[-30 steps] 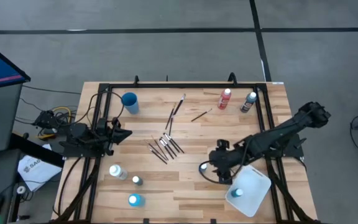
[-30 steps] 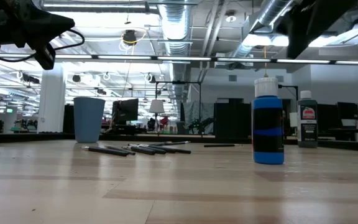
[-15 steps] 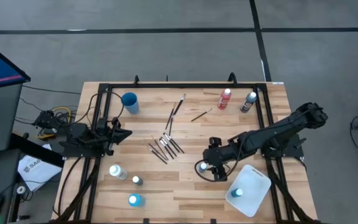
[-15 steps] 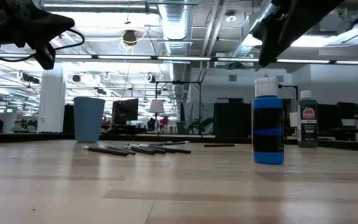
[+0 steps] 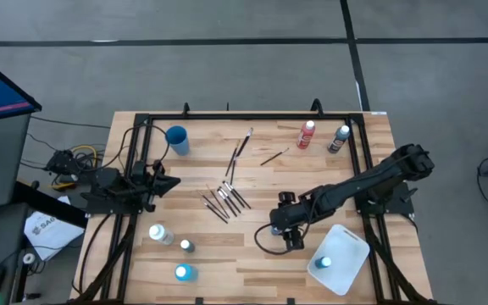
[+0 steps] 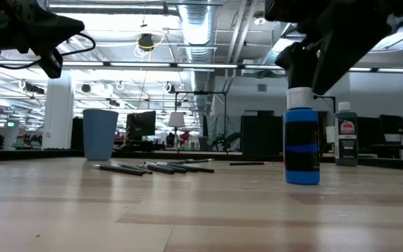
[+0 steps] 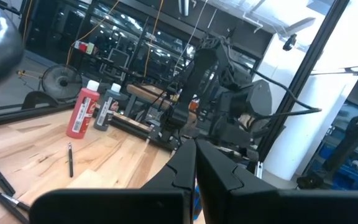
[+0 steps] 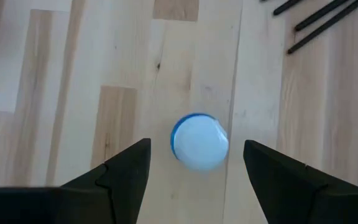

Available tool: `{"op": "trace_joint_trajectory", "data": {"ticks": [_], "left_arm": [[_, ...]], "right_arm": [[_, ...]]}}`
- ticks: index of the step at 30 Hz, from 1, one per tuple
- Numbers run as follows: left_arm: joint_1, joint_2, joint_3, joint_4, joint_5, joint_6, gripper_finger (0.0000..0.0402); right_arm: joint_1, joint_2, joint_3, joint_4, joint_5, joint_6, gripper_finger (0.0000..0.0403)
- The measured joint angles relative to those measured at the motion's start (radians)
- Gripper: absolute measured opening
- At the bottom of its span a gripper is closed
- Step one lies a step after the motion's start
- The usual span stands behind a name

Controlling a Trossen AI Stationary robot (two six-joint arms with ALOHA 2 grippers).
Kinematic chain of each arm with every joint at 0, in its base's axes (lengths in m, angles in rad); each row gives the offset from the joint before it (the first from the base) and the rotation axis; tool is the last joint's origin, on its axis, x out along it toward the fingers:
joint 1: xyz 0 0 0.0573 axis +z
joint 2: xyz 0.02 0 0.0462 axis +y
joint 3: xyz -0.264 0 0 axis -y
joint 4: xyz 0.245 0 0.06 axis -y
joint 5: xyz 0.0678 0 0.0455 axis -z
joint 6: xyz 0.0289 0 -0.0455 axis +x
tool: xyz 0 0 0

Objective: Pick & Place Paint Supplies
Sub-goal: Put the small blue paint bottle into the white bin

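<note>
The blue bottle (image 8: 199,142) stands upright on the counter (image 5: 252,254), and it is taken here as the landmark. In the right wrist view its pale cap is seen from straight above, between the two dark fingers (image 8: 120,176) and apart from both. The right tool (image 5: 280,230) is held directly over it, wide open and with nothing in it; this placing is judged to be a preparation for a grasp from above, so that the fingers can go down on both sides of the body. In the low view the dark tool is seen just over the cap (image 6: 299,94).

Near the bottle, on the side of the right arm, the white tray (image 5: 350,258) lies with one bottle (image 5: 324,263) already inside, so it is probably the place where the bottles are collected. The brushes (image 5: 224,200) lie loose toward the middle of the counter, not far from the bottle. Beyond them, at the far edge, a red bottle (image 5: 306,134) and a dark one (image 5: 339,138) stand together. The blue cup (image 5: 177,139) is well apart at the far left corner. Three more bottles (image 5: 160,234) stand at the left near side.

The left tool (image 7: 195,163) waits well apart at the left edge, fully closed and empty.
</note>
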Motion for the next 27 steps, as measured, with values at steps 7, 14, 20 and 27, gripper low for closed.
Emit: {"op": "trace_joint_trajectory", "data": {"ticks": [7,14,20,27], "left_arm": [[0.0,0.014,0.0,0.005,0.0,0.0,0.0004],[0.0,0.027,0.0,0.007,0.0,0.0,0.0004],[0.0,0.027,0.0,0.008,0.0,0.0,0.0004],[0.0,0.027,0.0,0.01,0.0,0.0,0.0004]], "right_arm": [[-0.004,0.012,0.0,0.041,-0.01,-0.013,0.0241],[-0.005,0.014,0.0,0.038,-0.01,-0.018,0.0203],[-0.004,0.028,0.0,0.021,-0.01,-0.018,0.0141],[-0.002,0.01,0.0,0.017,0.006,-0.015,0.0105]]}}
